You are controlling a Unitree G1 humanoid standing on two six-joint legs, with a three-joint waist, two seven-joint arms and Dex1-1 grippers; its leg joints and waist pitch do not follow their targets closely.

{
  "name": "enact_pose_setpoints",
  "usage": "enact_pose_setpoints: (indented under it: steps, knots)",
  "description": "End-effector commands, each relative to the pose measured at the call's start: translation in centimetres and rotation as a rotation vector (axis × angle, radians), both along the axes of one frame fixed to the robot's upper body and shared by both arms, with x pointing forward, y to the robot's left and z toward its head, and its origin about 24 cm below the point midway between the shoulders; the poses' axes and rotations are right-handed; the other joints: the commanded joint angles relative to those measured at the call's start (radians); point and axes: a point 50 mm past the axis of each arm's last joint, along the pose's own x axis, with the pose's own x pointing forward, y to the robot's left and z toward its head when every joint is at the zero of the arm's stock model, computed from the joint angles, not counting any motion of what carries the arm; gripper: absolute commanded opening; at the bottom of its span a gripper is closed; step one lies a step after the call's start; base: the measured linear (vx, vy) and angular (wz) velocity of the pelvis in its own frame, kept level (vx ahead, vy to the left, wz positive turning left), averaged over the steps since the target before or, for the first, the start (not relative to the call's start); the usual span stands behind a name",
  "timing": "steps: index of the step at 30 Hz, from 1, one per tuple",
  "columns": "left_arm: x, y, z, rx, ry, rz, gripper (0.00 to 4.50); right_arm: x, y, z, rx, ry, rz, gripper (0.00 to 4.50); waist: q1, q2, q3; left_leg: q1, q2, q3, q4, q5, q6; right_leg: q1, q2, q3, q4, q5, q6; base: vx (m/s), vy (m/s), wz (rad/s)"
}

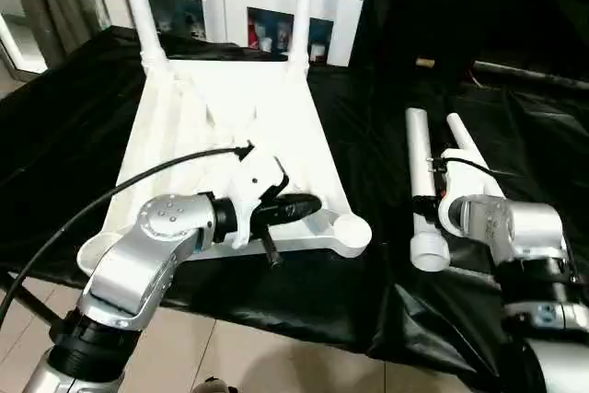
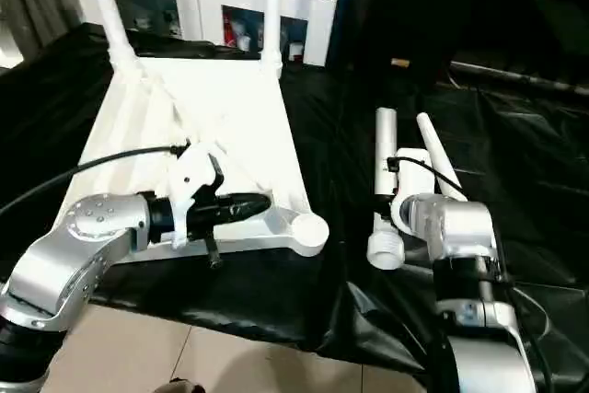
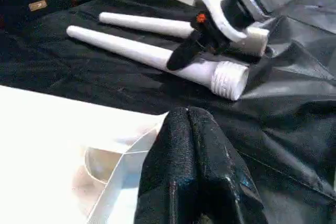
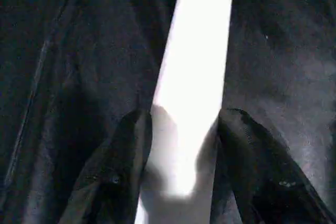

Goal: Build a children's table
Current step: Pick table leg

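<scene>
While L pincer (image 1: 308, 206) shut, R pincer (image 4: 184, 124) straddles leg (image 4: 197, 66)

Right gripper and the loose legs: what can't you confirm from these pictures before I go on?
- Right gripper: fingers straddle a loose leg in the right wrist view; actual pad contact is lost in shadow.
- Second loose leg: its lower end is hidden behind the right forearm in the eye views.
- Two fitted legs: tops cut off by the picture edge.
- Near-left socket of the tabletop: covered by the left arm.

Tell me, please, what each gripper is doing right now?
Left gripper: shut, holding nothing, over the table top.
Right gripper: jaws astride a loose leg; grip cannot be told.
</scene>
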Motion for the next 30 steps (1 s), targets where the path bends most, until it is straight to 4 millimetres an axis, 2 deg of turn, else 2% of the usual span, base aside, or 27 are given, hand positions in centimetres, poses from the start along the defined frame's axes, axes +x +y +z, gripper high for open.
enact_pose_setpoints:
  steps: [1, 5, 8, 9, 13, 14, 17, 18, 19, 23, 24, 25, 27, 30]
  knots:
    - [-0.5, -0.7, 0.8, 0.001, -0.009, -0.074, 0.00, -0.8, -0.8, -1.3, 0.037, 0.090, -0.034, 1.85, -0.004, 0.005, -0.064, 0.045, 0.027, -0.017, -0.070, -0.346, -0.115, 0.016, -0.037, 0.028, -0.086, -0.280, -0.119, 0.000, 0.000, 0.00]
    - [-0.7, -0.5, 1.0, 0.022, -0.002, -0.111, 0.00, -0.8, -1.5, -1.3, 0.075, 0.109, -0.049, 1.77, -0.004, 0.009, -0.064, 0.043, 0.026, -0.018, -0.070, -0.345, -0.118, 0.016, -0.037, 0.028, -0.086, -0.291, -0.117, 0.000, 0.000, 0.00]
    - [-0.6, -0.4, 1.1, 0.030, -0.002, -0.113, 0.00, -0.8, -1.8, -1.2, 0.089, 0.110, -0.063, 1.75, -0.004, 0.007, -0.065, 0.043, 0.026, -0.017, -0.070, -0.343, -0.119, 0.016, -0.037, 0.028, -0.087, -0.291, -0.117, 0.000, 0.000, 0.00]
    - [-0.6, -0.4, 1.1, 0.031, -0.001, -0.113, 0.34, -0.7, -1.9, -1.2, 0.096, 0.111, -0.066, 1.74, -0.004, 0.006, -0.065, 0.043, 0.026, -0.018, -0.070, -0.342, -0.120, 0.016, -0.037, 0.027, -0.086, -0.289, -0.118, 0.000, 0.000, 0.00]
    - [-0.4, -0.1, 1.3, 0.028, 0.009, -0.085, 0.49, -0.5, -2.2, -1.0, 0.116, 0.098, -0.096, 1.72, -0.005, 0.008, -0.066, 0.043, 0.026, -0.017, -0.069, -0.340, -0.122, 0.015, -0.036, 0.027, -0.084, -0.273, -0.125, 0.000, 0.000, 0.00]
    - [-0.1, 0.0, 1.5, 0.027, -0.011, -0.055, 0.81, -0.5, -2.4, -0.9, 0.112, 0.090, -0.109, 1.72, -0.005, 0.007, -0.066, 0.041, 0.026, -0.018, -0.070, -0.340, -0.123, 0.017, -0.036, 0.027, -0.084, -0.274, -0.125, 0.000, 0.000, 0.00]
    - [0.3, 0.0, 1.6, 0.018, -0.022, -0.012, 0.91, -0.4, -2.5, -0.9, 0.112, 0.087, -0.114, 1.71, -0.005, 0.007, -0.067, 0.044, 0.026, -0.017, -0.069, -0.345, -0.124, 0.015, -0.036, 0.027, -0.085, -0.277, -0.126, 0.000, 0.000, 0.00]
    - [0.8, 0.2, 1.3, 0.049, -0.013, 0.056, 0.91, -0.4, -2.5, -0.9, 0.124, 0.081, -0.119, 1.71, -0.005, 0.007, -0.067, 0.043, 0.026, -0.017, -0.069, -0.345, -0.124, 0.016, -0.036, 0.027, -0.084, -0.275, -0.125, 0.000, 0.000, 0.00]
    - [1.1, 0.4, 1.0, 0.089, -0.016, 0.105, 1.15, -0.4, -2.6, -0.8, 0.131, 0.074, -0.123, 1.71, -0.005, 0.006, -0.066, 0.044, 0.027, -0.018, -0.069, -0.350, -0.123, 0.015, -0.036, 0.026, -0.085, -0.280, -0.120, 0.000, 0.000, 0.00]
    - [1.7, 0.5, 0.9, 0.091, -0.036, 0.164, 1.41, -0.4, -2.6, -0.7, 0.138, 0.061, -0.128, 1.70, -0.004, 0.004, -0.067, 0.040, 0.026, -0.018, -0.069, -0.332, -0.116, 0.018, -0.037, 0.026, -0.087, -0.284, -0.112, 0.000, 0.000, 0.00]
    - [1.9, 0.5, 1.0, 0.058, -0.031, 0.190, 1.41, -0.4, -2.6, -0.6, 0.138, 0.050, -0.126, 1.70, -0.004, 0.004, -0.069, 0.039, 0.026, -0.018, -0.068, -0.323, -0.115, 0.019, -0.036, 0.026, -0.085, -0.269, -0.115, 0.000, 0.000, 0.00]
    - [2.3, 0.3, 1.4, 0.004, -0.072, 0.224, 1.63, -0.2, -2.5, -0.2, 0.148, 0.019, -0.119, 1.69, -0.003, 0.007, -0.069, 0.040, 0.026, -0.018, -0.068, -0.320, -0.115, 0.019, -0.036, 0.025, -0.085, -0.257, -0.121, 0.000, 0.000, 0.00]
    - [2.6, 0.2, 1.6, -0.025, -0.097, 0.243, 1.75, -0.2, -2.5, 0.0, 0.154, 0.001, -0.114, 1.66, -0.001, 0.005, -0.069, 0.039, 0.026, -0.017, -0.067, -0.316, -0.111, 0.020, -0.036, 0.026, -0.087, -0.246, -0.121, 0.000, 0.000, 0.00]
    - [3.6, 0.3, 2.2, -0.132, -0.074, 0.358, 2.00, 0.6, -2.0, 1.8, 0.204, -0.189, -0.072, 1.37, -0.001, 0.002, -0.071, 0.035, 0.025, -0.016, -0.066, -0.308, -0.097, 0.024, -0.040, 0.026, -0.086, -0.223, -0.129, 0.000, 0.000, 0.00]
